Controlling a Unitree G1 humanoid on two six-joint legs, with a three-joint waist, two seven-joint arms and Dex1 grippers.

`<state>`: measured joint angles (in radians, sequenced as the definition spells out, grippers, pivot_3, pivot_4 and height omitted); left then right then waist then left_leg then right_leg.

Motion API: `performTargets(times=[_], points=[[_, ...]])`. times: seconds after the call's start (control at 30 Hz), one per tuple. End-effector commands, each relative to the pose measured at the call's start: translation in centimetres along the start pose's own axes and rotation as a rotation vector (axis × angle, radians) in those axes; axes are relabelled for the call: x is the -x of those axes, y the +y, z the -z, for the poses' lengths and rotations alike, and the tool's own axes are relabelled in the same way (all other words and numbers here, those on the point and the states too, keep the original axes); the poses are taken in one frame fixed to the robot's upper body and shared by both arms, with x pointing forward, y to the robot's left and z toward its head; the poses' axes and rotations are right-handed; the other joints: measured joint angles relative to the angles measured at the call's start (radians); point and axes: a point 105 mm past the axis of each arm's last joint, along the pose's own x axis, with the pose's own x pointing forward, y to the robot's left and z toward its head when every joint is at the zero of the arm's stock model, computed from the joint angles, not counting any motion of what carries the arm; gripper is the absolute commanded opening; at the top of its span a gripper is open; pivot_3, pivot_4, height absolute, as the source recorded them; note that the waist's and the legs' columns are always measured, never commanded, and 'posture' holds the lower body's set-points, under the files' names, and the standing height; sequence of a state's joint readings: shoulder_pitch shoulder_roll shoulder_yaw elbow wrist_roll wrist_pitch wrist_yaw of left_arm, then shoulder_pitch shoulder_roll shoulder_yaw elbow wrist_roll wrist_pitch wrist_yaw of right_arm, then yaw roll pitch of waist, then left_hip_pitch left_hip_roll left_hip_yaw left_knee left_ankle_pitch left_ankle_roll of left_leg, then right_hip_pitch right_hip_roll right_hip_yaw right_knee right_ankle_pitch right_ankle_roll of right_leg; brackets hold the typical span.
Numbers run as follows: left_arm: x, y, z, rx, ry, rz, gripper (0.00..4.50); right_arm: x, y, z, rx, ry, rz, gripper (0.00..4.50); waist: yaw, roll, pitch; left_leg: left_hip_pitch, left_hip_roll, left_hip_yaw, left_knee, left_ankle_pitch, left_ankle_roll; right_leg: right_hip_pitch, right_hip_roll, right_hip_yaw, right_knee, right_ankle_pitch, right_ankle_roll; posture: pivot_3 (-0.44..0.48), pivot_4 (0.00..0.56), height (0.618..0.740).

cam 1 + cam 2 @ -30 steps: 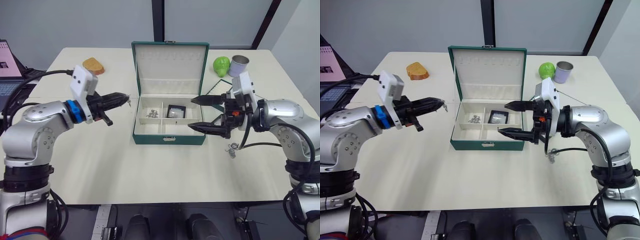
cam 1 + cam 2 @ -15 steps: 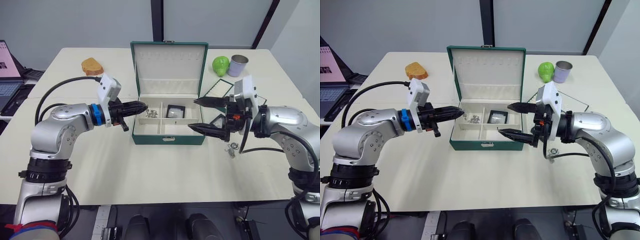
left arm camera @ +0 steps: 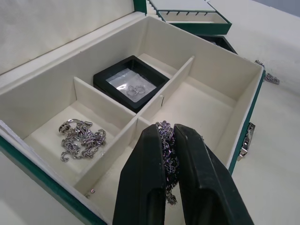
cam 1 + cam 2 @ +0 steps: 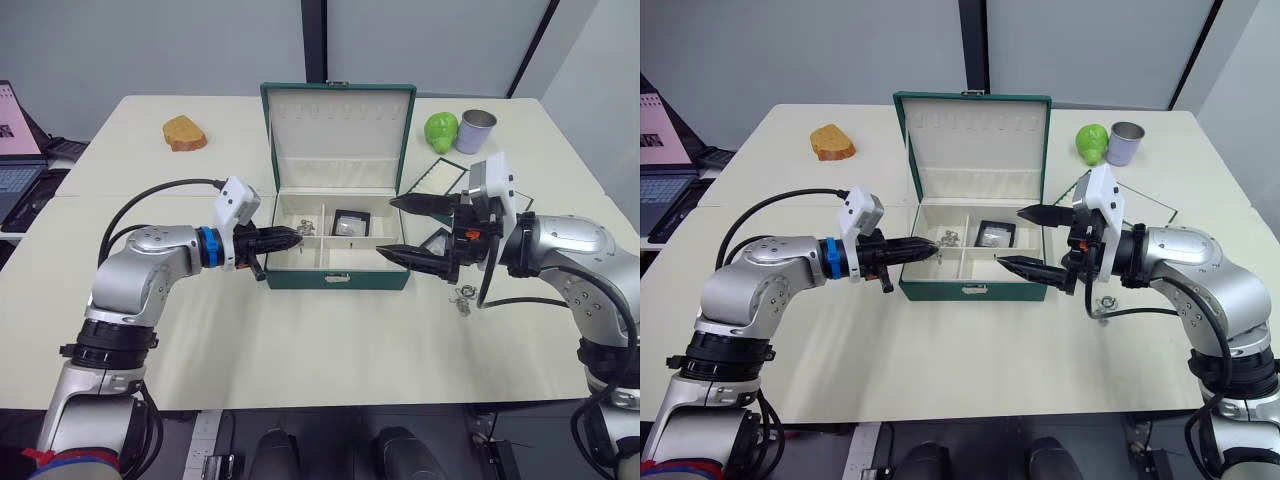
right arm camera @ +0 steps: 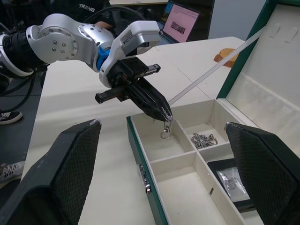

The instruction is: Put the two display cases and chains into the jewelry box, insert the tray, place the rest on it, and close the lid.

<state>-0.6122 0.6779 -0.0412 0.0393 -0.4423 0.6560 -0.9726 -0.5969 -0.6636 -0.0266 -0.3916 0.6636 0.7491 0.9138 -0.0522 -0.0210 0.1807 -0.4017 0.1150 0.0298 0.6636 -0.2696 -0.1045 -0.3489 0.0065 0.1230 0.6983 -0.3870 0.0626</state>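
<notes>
The jewelry box (image 4: 338, 268) sits mid-table in front of me, its lid (image 4: 339, 135) standing upright at the back. My left gripper (image 4: 296, 238) is over the box's front left compartment, a chain (image 3: 167, 154) pinched between the fingers. Another chain (image 3: 82, 139) lies in the back left compartment, and a display case (image 4: 352, 223) lies in the back right one. My right gripper (image 4: 403, 229) hangs spread wide by the box's right end. Behind it, right of the box, rests the tray (image 4: 440, 180). The rest (image 4: 462, 300) lies on the table right of the box's front corner.
</notes>
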Motion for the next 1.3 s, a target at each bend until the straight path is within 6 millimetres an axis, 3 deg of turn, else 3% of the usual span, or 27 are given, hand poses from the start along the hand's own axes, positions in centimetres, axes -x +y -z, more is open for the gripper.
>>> performTargets(times=[0.03,0.23,0.7,0.83,0.97,1.13,1.3], points=[[0.0,0.1,-0.1,-0.042,0.002,-0.008,0.10,0.6,0.3,-1.3,0.054,-0.034,0.005,4.50,0.000,0.000,0.000,0.000,0.000,0.000,0.000,0.000,0.000,0.000,0.000,0.000,0.000,0.000,0.000,0.000,0.150,0.740],[-0.1,0.2,-0.1,-0.044,-0.010,-0.002,0.10,0.7,0.3,-1.4,0.050,-0.034,0.002,4.50,0.001,0.000,0.000,0.000,0.000,0.000,0.000,0.000,0.000,0.000,0.000,0.000,0.000,0.000,0.000,0.000,0.150,0.740],[1.1,-0.7,-1.8,-0.002,-0.098,0.061,4.47,1.6,-0.1,-1.4,0.035,-0.033,0.013,4.50,0.001,0.000,0.000,0.000,0.000,0.000,0.000,0.000,0.000,0.000,0.000,0.000,0.000,0.000,0.000,0.000,0.150,0.740],[3.2,-1.1,-3.7,0.026,-0.172,0.077,4.47,3.4,-0.8,-1.2,0.009,-0.018,0.062,4.50,0.002,0.000,0.000,-0.001,0.000,0.000,0.000,0.000,0.000,0.000,0.000,0.000,0.000,0.000,0.000,0.000,0.150,0.740],[6.3,-0.5,-4.3,0.060,-0.201,0.027,4.47,5.9,-1.5,0.4,-0.035,0.039,0.124,4.50,0.001,0.000,0.000,0.000,0.000,0.000,-0.001,0.000,0.000,0.000,0.000,0.000,0.000,0.000,0.000,0.000,0.150,0.740],[10.1,1.3,-2.8,0.075,-0.176,-0.140,4.47,9.4,-2.1,3.3,-0.105,0.107,0.238,4.50,0.002,0.000,0.000,0.000,0.000,0.000,-0.001,0.000,0.000,0.000,0.000,0.000,0.000,0.000,0.000,0.000,0.150,0.740],[13.3,2.6,0.2,0.081,-0.098,-0.358,4.47,14.0,-3.6,6.6,-0.153,0.149,0.478,4.50,0.003,0.000,0.000,0.000,0.000,0.000,-0.001,0.000,0.000,0.001,0.000,0.000,-0.001,0.000,0.000,0.000,0.150,0.740]])
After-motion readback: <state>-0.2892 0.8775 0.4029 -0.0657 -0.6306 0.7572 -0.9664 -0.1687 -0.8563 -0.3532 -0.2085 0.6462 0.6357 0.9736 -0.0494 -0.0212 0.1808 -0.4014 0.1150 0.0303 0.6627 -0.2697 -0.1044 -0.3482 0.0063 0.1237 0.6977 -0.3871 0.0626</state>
